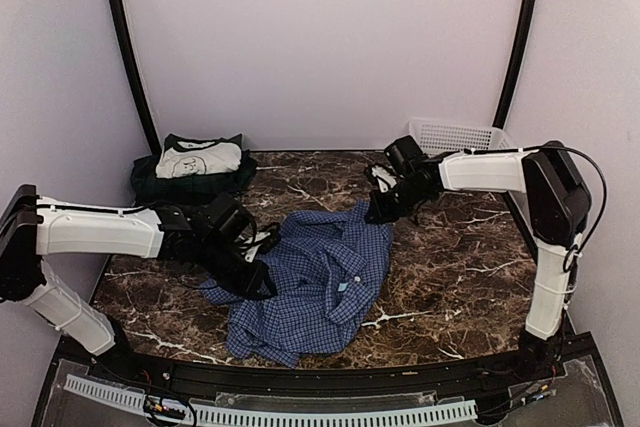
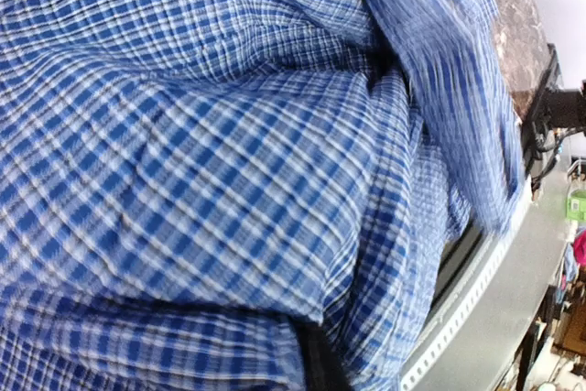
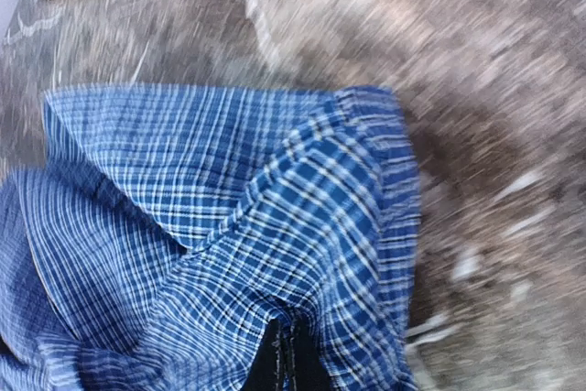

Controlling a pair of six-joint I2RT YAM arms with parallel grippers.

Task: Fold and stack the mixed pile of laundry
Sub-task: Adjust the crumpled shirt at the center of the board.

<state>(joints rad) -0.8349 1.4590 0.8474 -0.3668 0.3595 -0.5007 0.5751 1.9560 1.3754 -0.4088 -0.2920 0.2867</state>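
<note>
- Pale walls close in a dark, white-veined marble surface. A white lattice basket sits at its back right corner.
- At the back left, a cream garment lies folded on top of a dark green garment, close to the left arm.
- The blue-check shirt lies crumpled in the middle of the surface. Its long axis runs on a diagonal from the back right toward the near left edge.
- The right end effector is at the shirt's far right corner. In the right wrist view its fingers are pressed together, and the cloth rises to them in a peak, so it is clamped on the shirt.
- The left end effector is on the shirt's left flank, about midway along. In the left wrist view checked cloth fills the frame and folds bunch around one narrow dark finger shape. That reads as jaws closed on the shirt, though most of the grip is hidden.
- The two grips are spread across the garment, left one nearer the robot and right one farther back. The shirt's bulk hangs between and below them toward the near edge.
- Spreading it flat probably calls for drawing the grips apart across that diagonal, as the loose near end is held by neither arm.
</note>
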